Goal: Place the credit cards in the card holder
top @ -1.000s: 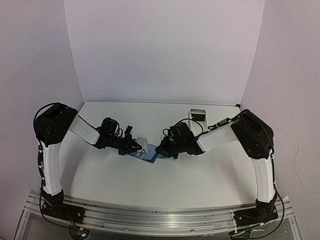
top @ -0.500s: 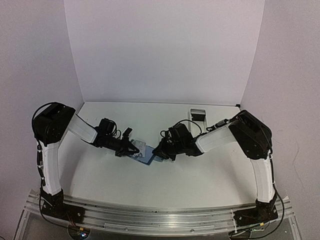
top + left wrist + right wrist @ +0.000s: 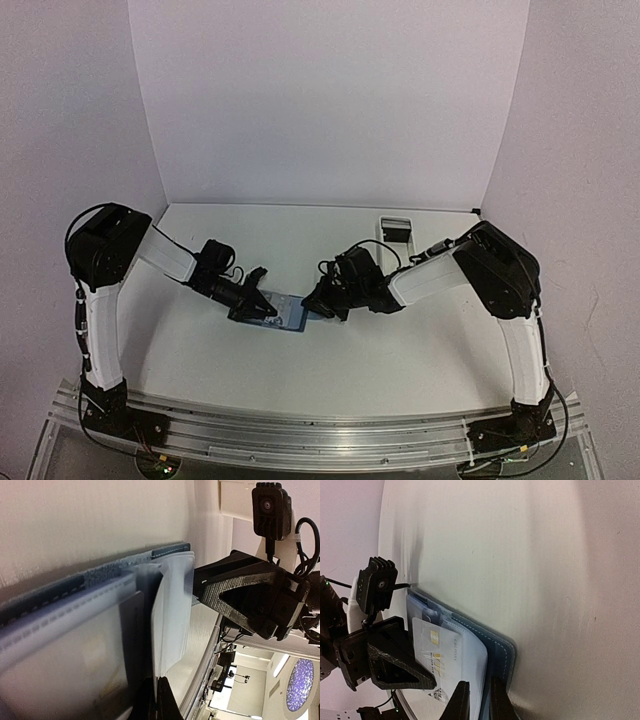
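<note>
The dark-blue card holder (image 3: 291, 318) lies open on the white table between both arms, its clear sleeves fanned out (image 3: 497, 650). A white credit card (image 3: 440, 655) with a gold chip is held partly over the sleeves. My left gripper (image 3: 156, 700) is shut on that card's thin edge (image 3: 172, 610), at the holder's left side (image 3: 258, 306). My right gripper (image 3: 479, 702) is part open around the holder's right edge, with a sleeve and the cover between its fingers (image 3: 316, 304). How deep the card sits in a sleeve is hidden.
A long white tray (image 3: 394, 228) stands at the back right of the table. White walls close the table at the back and both sides. The two grippers face each other a few centimetres apart over the holder.
My left gripper has moved toward me. My right gripper has shifted slightly left and is still around the holder's edge.
</note>
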